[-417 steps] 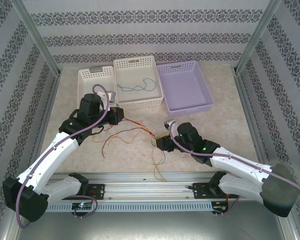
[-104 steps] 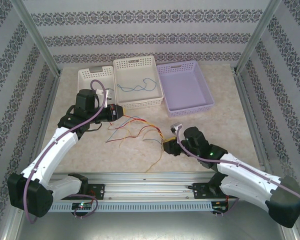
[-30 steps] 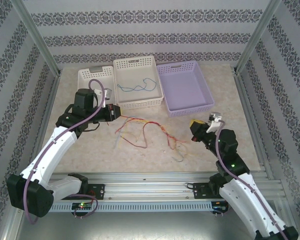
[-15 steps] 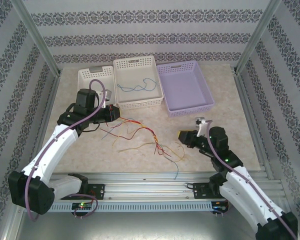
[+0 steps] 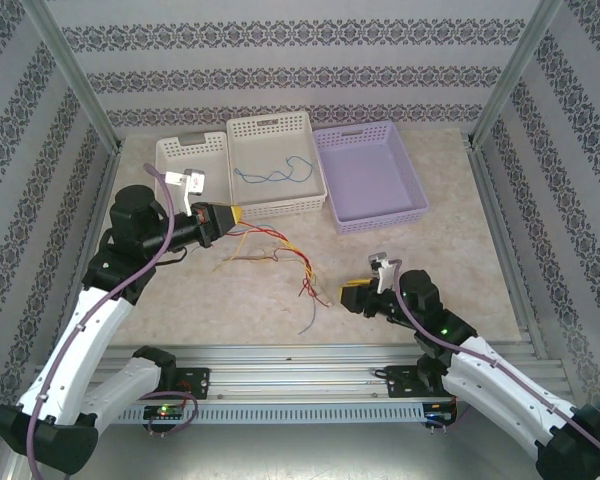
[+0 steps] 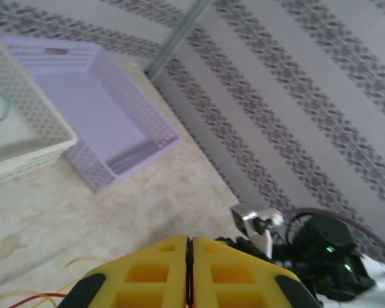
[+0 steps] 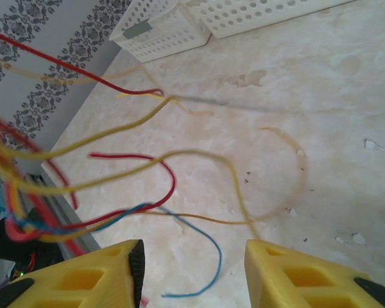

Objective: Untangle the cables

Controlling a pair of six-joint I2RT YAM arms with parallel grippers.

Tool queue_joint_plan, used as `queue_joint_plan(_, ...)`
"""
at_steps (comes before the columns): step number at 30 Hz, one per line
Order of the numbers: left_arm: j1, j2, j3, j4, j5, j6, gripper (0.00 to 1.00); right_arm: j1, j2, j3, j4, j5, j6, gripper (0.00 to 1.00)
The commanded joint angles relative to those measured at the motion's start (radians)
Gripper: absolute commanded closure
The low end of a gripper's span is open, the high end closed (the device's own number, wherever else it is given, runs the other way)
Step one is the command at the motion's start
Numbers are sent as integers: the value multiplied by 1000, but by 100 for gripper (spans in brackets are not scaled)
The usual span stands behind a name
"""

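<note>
Between the two arms, on the pale tabletop point(image 5: 430, 250), the cables point(image 5: 305, 278) spread in a loose fan of red and yellow strands. One blue tail trails toward the near edge. My left claw point(image 5: 223, 214) is clenched on one end of the bundle, just in front of the larger white basket point(image 5: 310, 195). Its wrist camera shows the yellow pads pressed together with red and yellow strands at the lower left. My right claw point(image 5: 348, 297) is released, jaws wide apart with nothing between them, just beside the end where the strands cross most thickly.

I judge the step in hand to be picking one strand out of that crossing while the left side anchors. I would go for the blue tail, since it lies freest. The pinch should take that strand alone, close to the knot, then draw slowly away from the left claw, and I would stop if the reds start dragging along. Strands this thin could slip from the pads.

The surface is flat, marbled and lightly speckled. Patterned striped wallpaper point(image 5: 300, 75) closes three sides. At the back, beside the larger basket, which holds a blue strand point(image 5: 270, 176), sit a small white basket point(image 5: 175, 165) and a lilac basket point(image 5: 420, 200).
</note>
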Motion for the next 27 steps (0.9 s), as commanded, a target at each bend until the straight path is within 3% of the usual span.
queue_joint_plan(1, 9, 0, -74, 171, 154, 2, 100, 8, 36, -14, 125, -21, 24, 53)
queue_joint_plan(12, 9, 39, -148, 467, 326, -136, 100, 55, 251, 10, 373, -138, -33, 47)
queue_joint_plan(19, 9, 70, -110, 327, 279, -39, 100, 91, 285, -2, 492, -256, -56, 48)
queue_joint_plan(27, 18, 130, -42, 241, 183, -12, 100, 135, 211, -22, 474, -253, -102, 46)
